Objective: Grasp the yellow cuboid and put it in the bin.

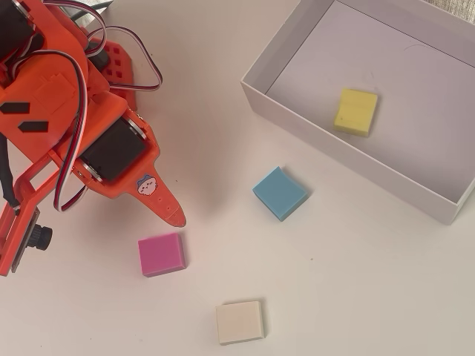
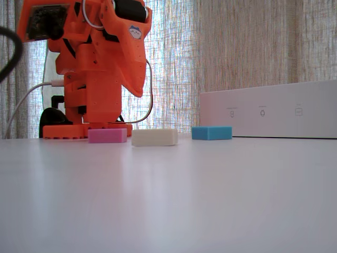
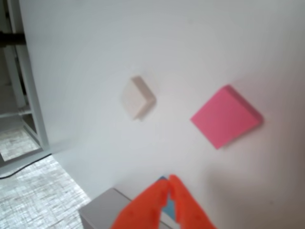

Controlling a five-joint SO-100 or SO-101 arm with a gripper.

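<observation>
You are looking at the yellow cuboid (image 1: 355, 111) lying flat on the pale floor of the bin (image 1: 297, 111), near the wall that faces the arm in the overhead view, so the placing seems to be already done. The gripper (image 3: 170, 183) is hanging above the table, away from the bin, and in the wrist view its orange fingers (image 3: 188, 210) are pressing together at the tips and are carrying nothing.

If you are taking the cuboid again, I judge it is light and a little soft, perhaps foam, with a matte face that is giving good friction. You should be closing on two opposite side faces, because the block is low and the top is wide.

The pink block (image 1: 161, 254), the cream-white block (image 1: 240, 322) and the blue block (image 1: 280, 193) are lying apart on the smooth white table (image 1: 356, 282); they are looking like the same shape and the same dull surface. The bin walls are thin, white and straight, like cardboard. The arm itself is hard orange plastic.
</observation>
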